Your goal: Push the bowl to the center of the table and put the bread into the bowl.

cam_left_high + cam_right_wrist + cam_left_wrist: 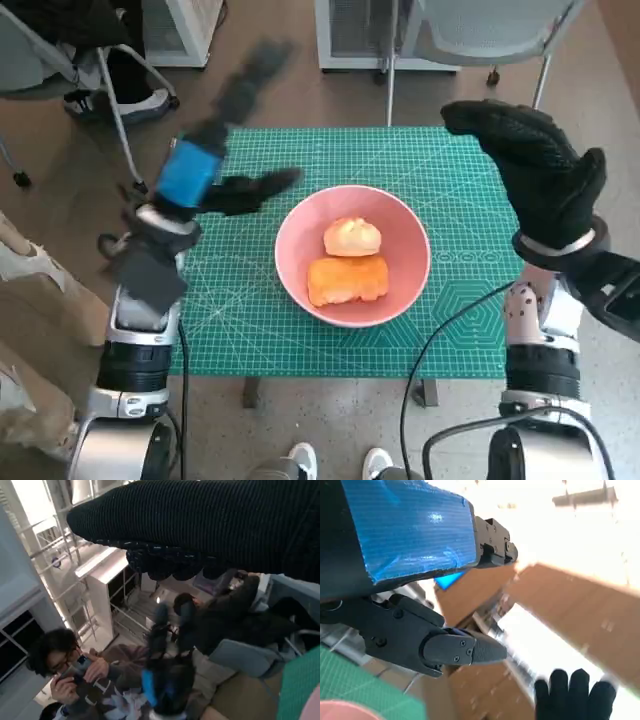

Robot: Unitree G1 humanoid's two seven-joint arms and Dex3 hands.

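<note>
Pink bowl (352,255) at centre of green-matted worktop (460,210), two bread pieces (347,278) inside. Left hand (215,150) raised at 10 o'clock of bowl, fingers apart, empty. Right hand (535,170) raised at 2 o'clock, fingers loosely spread, empty.

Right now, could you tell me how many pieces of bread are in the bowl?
2. A round pale bun lies on the far side of the pink bowl, and a longer orange loaf lies just nearer the robot, touching the bun. Smaller pieces underneath could be hidden.
</note>
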